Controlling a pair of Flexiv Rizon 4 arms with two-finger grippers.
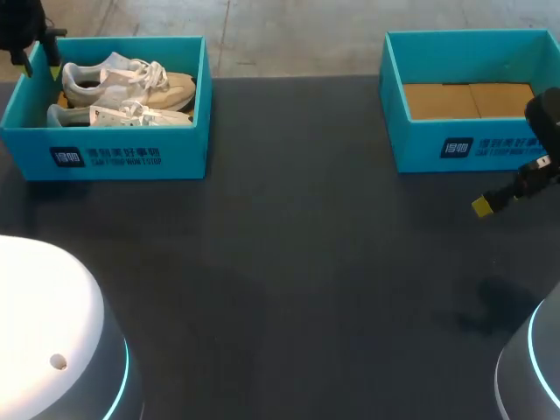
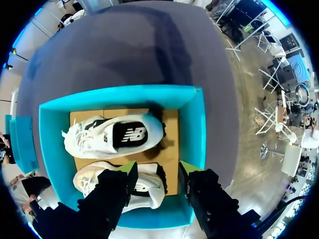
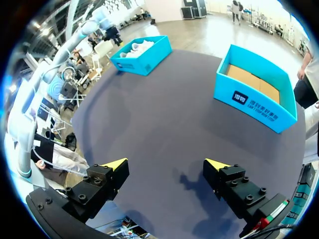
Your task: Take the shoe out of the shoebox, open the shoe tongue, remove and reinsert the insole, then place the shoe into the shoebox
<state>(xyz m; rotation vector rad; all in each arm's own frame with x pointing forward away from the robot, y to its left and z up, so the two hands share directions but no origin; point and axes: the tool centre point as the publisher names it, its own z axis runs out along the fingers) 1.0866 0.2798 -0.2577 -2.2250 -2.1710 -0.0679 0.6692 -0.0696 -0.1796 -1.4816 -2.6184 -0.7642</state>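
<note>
left shoebox [image 1: 131, 157] stands at the table's [image 1: 289, 262] far left corner, its back wall along the far edge and its left wall close to the side edge. two pale shoes lie inside on their soles, side by side, toes toward the middle of the table: the rear shoe [image 1: 122, 77] by the back wall, the front shoe [image 1: 114, 115] by the front wall. together they fill most of the floor, leaving little spare room at the walls.

left gripper [image 2: 158, 170] hangs over the heel end of this box, fingers apart and holding nothing. in the left wrist view one yellow tip is above the heel opening of the shoe closer to it, and the other tip is above the box's inner wall beside that shoe. i cannot tell whether either tip touches anything.

the middle of the table is a wide dark stretch between the two boxes, running to the near edge.

right shoebox [image 1: 472, 149] stands at the far right, back wall on the far edge, brown cardboard floor showing.

right gripper [image 3: 165, 164] hovers over the table in front of that box, near the right edge and well apart from the box, fingers spread wide with only tabletop between them. its shadow falls on the cloth below.
</note>
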